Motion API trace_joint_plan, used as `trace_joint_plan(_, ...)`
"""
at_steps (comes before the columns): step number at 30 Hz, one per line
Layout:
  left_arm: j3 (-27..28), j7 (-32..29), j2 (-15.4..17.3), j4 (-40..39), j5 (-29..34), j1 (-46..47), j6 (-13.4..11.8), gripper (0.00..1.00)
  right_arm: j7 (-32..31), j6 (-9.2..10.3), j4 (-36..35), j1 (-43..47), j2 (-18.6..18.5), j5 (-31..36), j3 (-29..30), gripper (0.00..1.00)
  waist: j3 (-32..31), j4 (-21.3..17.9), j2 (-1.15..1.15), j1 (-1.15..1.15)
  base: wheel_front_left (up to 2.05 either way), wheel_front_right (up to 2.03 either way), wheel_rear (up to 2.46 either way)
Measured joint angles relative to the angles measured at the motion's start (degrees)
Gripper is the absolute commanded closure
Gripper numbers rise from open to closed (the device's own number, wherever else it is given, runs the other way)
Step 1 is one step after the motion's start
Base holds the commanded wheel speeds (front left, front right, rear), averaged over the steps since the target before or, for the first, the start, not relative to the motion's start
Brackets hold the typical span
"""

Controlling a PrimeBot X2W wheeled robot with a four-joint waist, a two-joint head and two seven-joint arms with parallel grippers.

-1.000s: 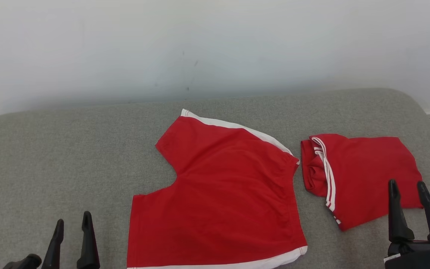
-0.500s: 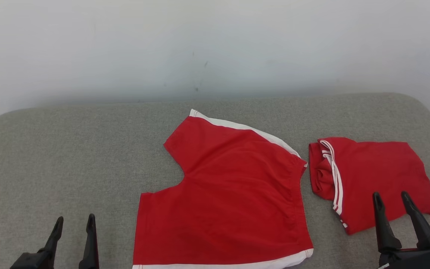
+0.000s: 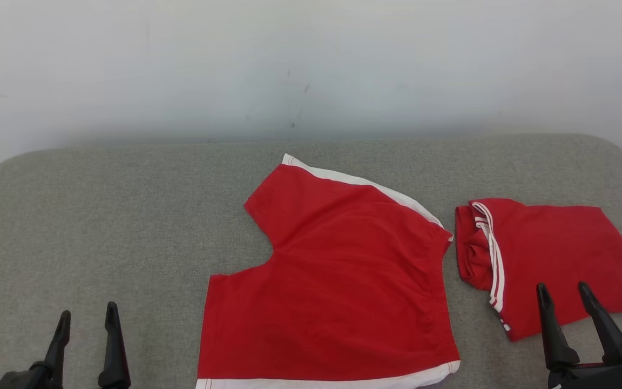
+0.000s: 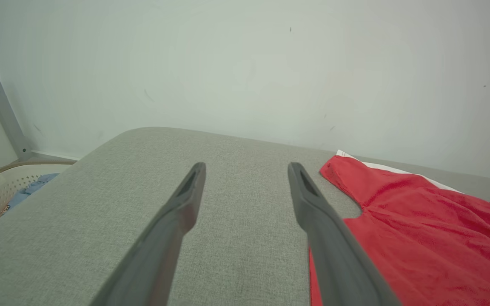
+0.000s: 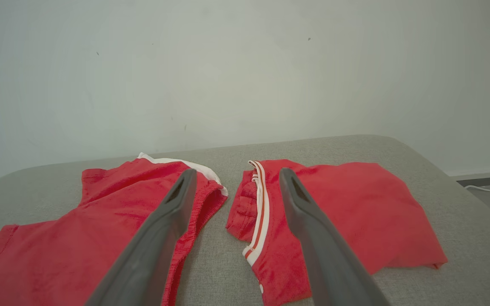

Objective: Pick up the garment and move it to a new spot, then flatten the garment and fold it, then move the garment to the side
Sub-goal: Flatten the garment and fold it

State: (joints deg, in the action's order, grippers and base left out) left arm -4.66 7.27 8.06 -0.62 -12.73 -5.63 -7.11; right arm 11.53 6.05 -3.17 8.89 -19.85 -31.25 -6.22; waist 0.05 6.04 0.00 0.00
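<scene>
Looks set for folding: calls for left tool and right tool, both spread and empty, pinching edges of the flat red shorts.

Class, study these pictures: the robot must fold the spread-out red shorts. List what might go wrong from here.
The shorts lie close beside the folded red garment; the open right claw, nearest it, may snag it.
The shorts' gathered waistband faces that narrow gap, so a fold there may bunch.
The open left claw stands off the cloth; uneven grips could skew the fold.
</scene>
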Motion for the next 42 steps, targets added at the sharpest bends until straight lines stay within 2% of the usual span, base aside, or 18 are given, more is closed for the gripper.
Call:
trace_joint_plan(4, 0.27, -0.01, -0.73, -0.8, -0.15, 0.21, 0.0, 0.0, -0.04, 0.0, 0.22, -0.08, 0.04, 0.04, -0.03, 0.0, 0.08, 0.36, 0.0, 0.0, 0.0, 0.0, 0.0)
trace_joint_plan(11, -2.67, -2.33, -0.57, -0.6, -0.2, 0.08, 0.18, 0.0, -1.24, 0.0, 0.19, -0.29, 0.29, 0.1, -1.08, 0.0, 0.23, 0.5, 0.0, 0.0, 0.0, 0.0, 0.0)
trace_joint_plan(15, -5.5, -5.12, -0.11, 0.23, -0.59, -0.04, 2.9, 0.0, -3.32, -0.15, 0.43, 0.27, 0.1, -0.94, -1.27, 0.0, 0.92, 0.86, 0.0, 0.0, 0.0, 0.0, 0.0)
trace_joint_plan(21, -9.71, -10.83, 1.65, 2.86, -2.07, -0.04, 7.54, 0.0, -9.05, -2.54, 1.75, 0.54, -0.59, -3.25, -4.27, 0.0, 2.21, 1.62, 0.0, 0.0, 0.0, 0.0, 0.0)
trace_joint_plan(26, -12.46, -16.64, 2.46, 6.09, -3.67, -0.02, 11.23, 0.0, -11.13, -2.79, 2.23, -0.24, -0.98, -3.53, -4.64, 0.0, 2.6, 1.87, 0.0, 0.0, 0.0, 0.0, 0.0)
trace_joint_plan(34, -13.46, -21.45, 2.66, 10.56, -5.97, 0.98, 12.24, 0.0, -13.41, -3.07, 2.35, -1.39, -0.99, -3.61, -5.44, 0.0, 2.77, 0.51, 0.0, 0.0, 0.0, 0.0, 0.0)
trace_joint_plan(42, -13.85, -22.96, 1.85, 15.1, -6.33, 4.25, 12.67, 0.0, -14.57, -3.07, 2.32, -1.59, -1.16, -3.92, -5.76, 0.0, 3.16, -0.6, 0.0, 0.0, 0.0, 0.0, 0.0)
